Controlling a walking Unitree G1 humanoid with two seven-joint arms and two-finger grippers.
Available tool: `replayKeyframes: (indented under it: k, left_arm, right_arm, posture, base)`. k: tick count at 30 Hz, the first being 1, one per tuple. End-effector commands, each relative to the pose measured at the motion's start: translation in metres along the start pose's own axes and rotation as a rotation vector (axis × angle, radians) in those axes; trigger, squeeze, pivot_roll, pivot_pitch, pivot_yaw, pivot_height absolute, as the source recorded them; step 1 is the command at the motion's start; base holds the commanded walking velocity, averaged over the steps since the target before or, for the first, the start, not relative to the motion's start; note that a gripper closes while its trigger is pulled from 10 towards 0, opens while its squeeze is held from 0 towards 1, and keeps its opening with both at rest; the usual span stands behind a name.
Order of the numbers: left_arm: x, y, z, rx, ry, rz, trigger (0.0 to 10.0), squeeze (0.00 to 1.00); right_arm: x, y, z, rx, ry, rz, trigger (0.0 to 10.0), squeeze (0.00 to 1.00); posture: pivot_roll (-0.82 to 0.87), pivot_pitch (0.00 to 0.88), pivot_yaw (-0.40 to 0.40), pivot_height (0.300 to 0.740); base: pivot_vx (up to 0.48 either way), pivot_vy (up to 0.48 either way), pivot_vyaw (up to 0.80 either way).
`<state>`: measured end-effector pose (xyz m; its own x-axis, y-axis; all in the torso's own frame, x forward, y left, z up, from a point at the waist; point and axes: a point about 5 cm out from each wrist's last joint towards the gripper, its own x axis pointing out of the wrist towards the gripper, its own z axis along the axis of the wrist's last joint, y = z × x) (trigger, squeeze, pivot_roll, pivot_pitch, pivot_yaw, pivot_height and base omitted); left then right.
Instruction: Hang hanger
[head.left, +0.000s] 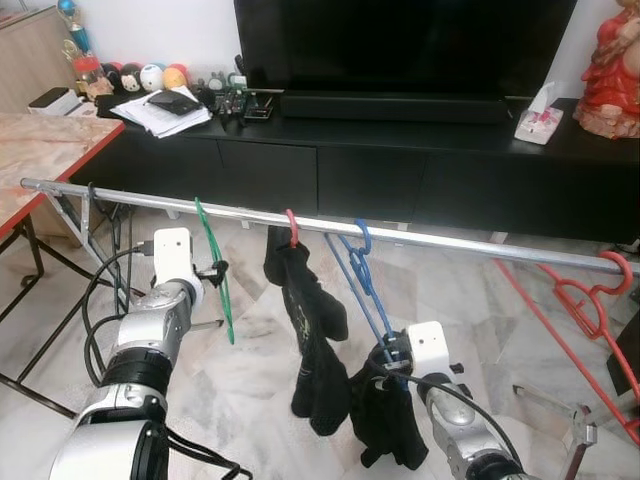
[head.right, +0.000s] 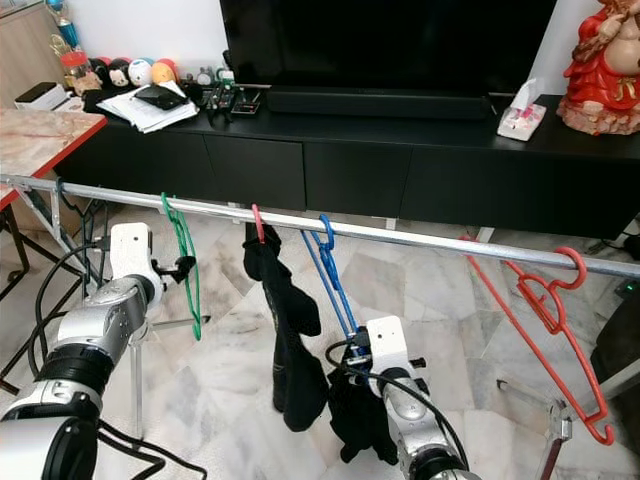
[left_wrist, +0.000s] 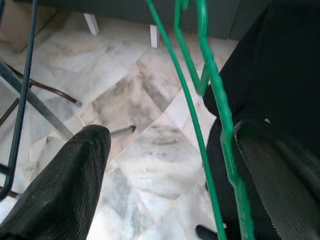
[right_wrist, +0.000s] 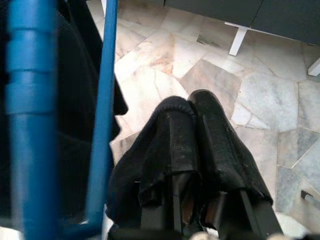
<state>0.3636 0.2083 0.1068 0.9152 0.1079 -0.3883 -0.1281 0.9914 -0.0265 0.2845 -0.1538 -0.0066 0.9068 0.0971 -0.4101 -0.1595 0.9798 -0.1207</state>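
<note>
A: So what are we looking at? Biggest stuff first: a black TV (head.left: 400, 45) on a long black TV cabinet (head.left: 380, 170), marble floor (head.left: 250, 390) below, and a red-edged desk (head.left: 45, 150) off to our left.

B: Yep, and across the front of it all runs the metal rail (head.left: 240, 213), slightly sloped, with five hangers on it. Far right is the red hanger (head.right: 540, 310), empty. Then the blue hanger (head.left: 362, 275), hooked on near the middle, and a small pink hanger (head.left: 291, 228) just beside it with a black garment (head.left: 315, 350) drooping down.

A: And the green hanger (head.left: 215, 270)? That's our task thing.

B: Its hook is over the rail, left of the pink one, so it's hanging. Our left pincer (head.left: 218, 268) is right at it. In the left wrist view the fingers (left_wrist: 70, 185) are spread wide, with the green wire running between them close by one finger. We can't tell if it touches.

A: Right side?

B: Right pincer (right_wrist: 192, 125) is low, by the foot of the blue hanger, fingers pressed together and gripping nothing. There's dark cloth (head.left: 385, 420) bunched beside it.

A: Small stuff: papers (head.left: 160, 110) and little round toys (head.left: 150, 76) on the cabinet, tissue box (head.left: 540, 115) further right.
</note>
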Motion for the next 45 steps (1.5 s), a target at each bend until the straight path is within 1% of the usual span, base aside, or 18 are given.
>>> replayKeyframes:
  k: [1,3,7,9,11,20,21,26,31,45]
  left_arm:
    - [0.001,0.005,0.006,-0.001,-0.018,0.016,10.0,0.00]
    - [0.002,0.006,0.004,0.014,-0.014,0.031,10.0,0.00]
    - [0.004,0.004,0.006,0.005,-0.029,0.024,10.0,0.00]
    - [0.005,-0.002,0.011,-0.032,-0.077,-0.001,10.0,0.00]
    - [0.006,-0.006,0.014,-0.044,-0.107,-0.026,10.0,0.00]
    - [0.008,-0.009,0.013,-0.055,-0.107,-0.048,10.0,0.00]
    - [0.008,-0.004,0.007,-0.056,-0.076,-0.038,0.0,0.00]
    - [0.008,0.002,-0.001,-0.052,-0.048,-0.030,0.0,0.00]
    - [0.008,0.006,-0.008,-0.077,-0.038,-0.027,0.0,0.00]
    - [0.008,0.011,-0.007,-0.092,-0.056,-0.017,0.0,0.00]
  right_arm:
    - [0.003,0.002,0.006,-0.003,-0.013,0.012,10.0,0.00]
    - [0.003,0.002,0.006,-0.004,-0.010,0.013,10.0,0.00]
    - [0.003,0.002,0.005,-0.002,-0.009,0.013,10.0,0.00]
    - [0.003,0.004,0.005,-0.002,-0.006,0.018,10.0,0.00]
    - [0.003,0.006,0.005,0.001,-0.007,0.021,10.0,0.00]
    - [0.003,0.008,0.005,0.003,-0.011,0.026,10.0,0.00]
    - [0.002,0.007,0.005,0.005,-0.010,0.022,10.0,0.00]
    - [0.002,0.007,0.004,0.003,-0.007,0.021,10.0,0.00]
    - [0.002,0.007,0.004,0.005,-0.007,0.024,10.0,0.00]
    - [0.002,0.011,0.002,0.002,-0.003,0.033,10.0,0.00]
  posture:
    - [-0.10,0.019,0.053,0.740]
    - [-0.10,0.019,0.053,0.740]
    - [-0.10,0.016,0.053,0.740]
    - [-0.10,0.012,0.055,0.740]
    - [-0.11,0.011,0.057,0.740]
    - [-0.11,0.009,0.060,0.740]
    - [-0.12,0.006,0.065,0.740]
    - [-0.11,0.005,0.063,0.740]
    - [-0.12,0.006,0.063,0.740]
    - [-0.11,0.009,0.058,0.740]
  base:
    - [0.000,0.000,0.00]
    - [0.000,0.000,0.00]
    - [0.000,0.000,0.00]
    - [0.000,0.000,0.00]
    - [0.000,0.000,0.00]
    - [0.000,0.000,0.00]
    - [0.000,0.000,0.00]
    - [0.000,0.000,0.00]
    - [0.000,0.000,0.00]
    - [0.000,0.000,0.00]
